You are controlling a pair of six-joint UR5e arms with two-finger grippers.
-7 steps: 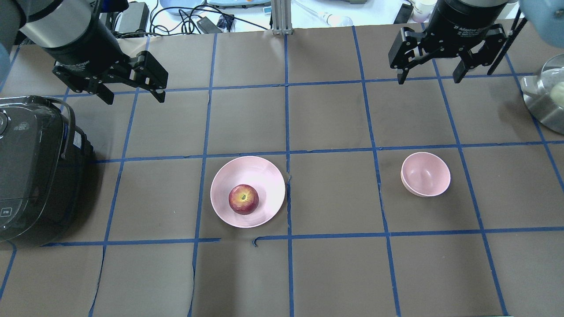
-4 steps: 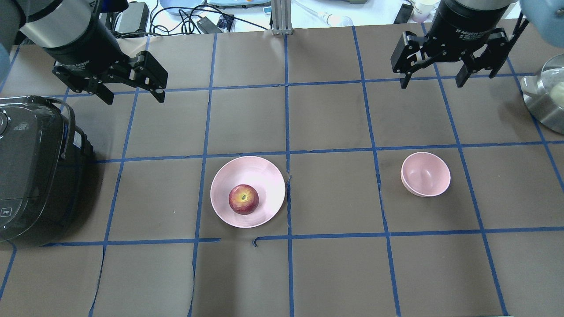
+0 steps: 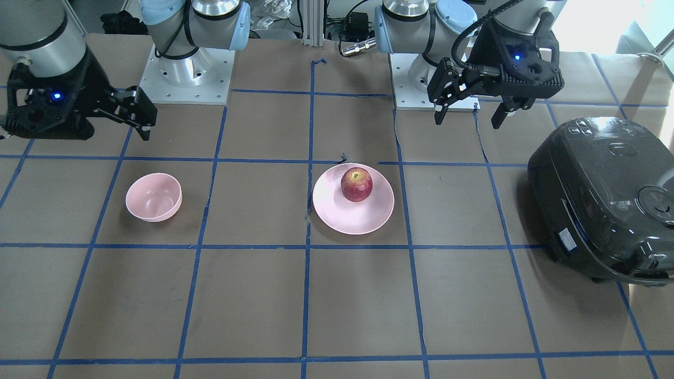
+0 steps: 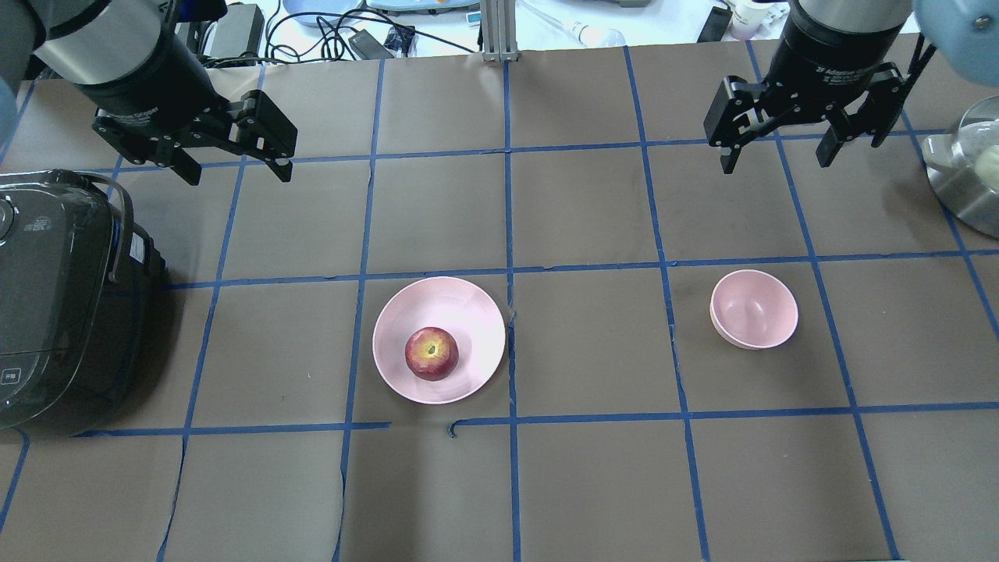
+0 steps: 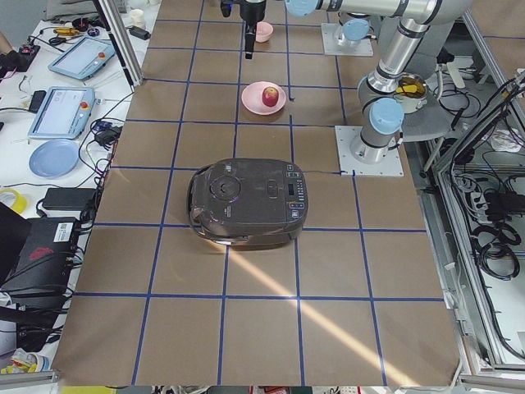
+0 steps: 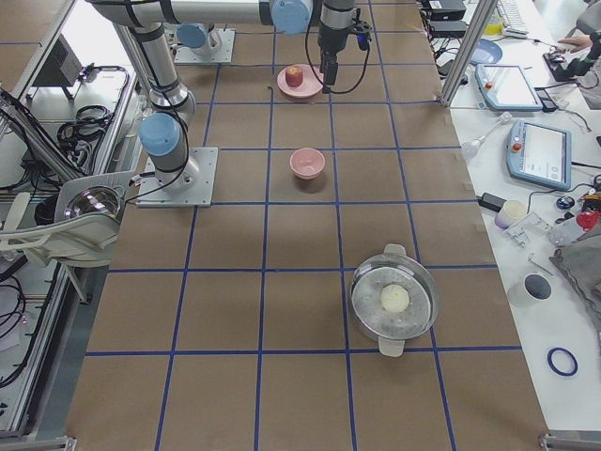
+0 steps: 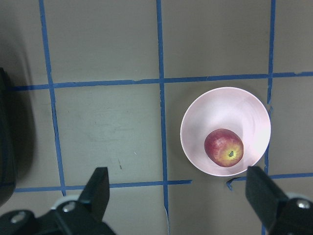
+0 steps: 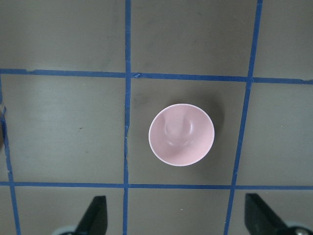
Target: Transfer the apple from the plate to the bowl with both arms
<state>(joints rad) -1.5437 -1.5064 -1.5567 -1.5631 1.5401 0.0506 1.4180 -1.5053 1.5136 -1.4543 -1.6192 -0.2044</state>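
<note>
The red apple (image 4: 431,353) lies on the wide pink plate (image 4: 445,304) near the table's middle; it also shows in the front view (image 3: 356,184) and the left wrist view (image 7: 224,148). The small pink bowl (image 4: 754,308) stands empty to the right and sits centred in the right wrist view (image 8: 181,134). My left gripper (image 4: 238,173) is open and empty, high above the table, far-left of the plate. My right gripper (image 4: 775,162) is open and empty, high above the table beyond the bowl.
A black rice cooker (image 4: 62,304) stands at the table's left edge, near the left gripper. A steel pot with a glass lid (image 4: 968,179) stands at the right edge. Blue tape lines grid the brown table cover (image 4: 585,211).
My right gripper has shifted a little to the right and down in the overhead view, nearer the bowl. The left gripper, apple, plate and bowl have not moved.
</note>
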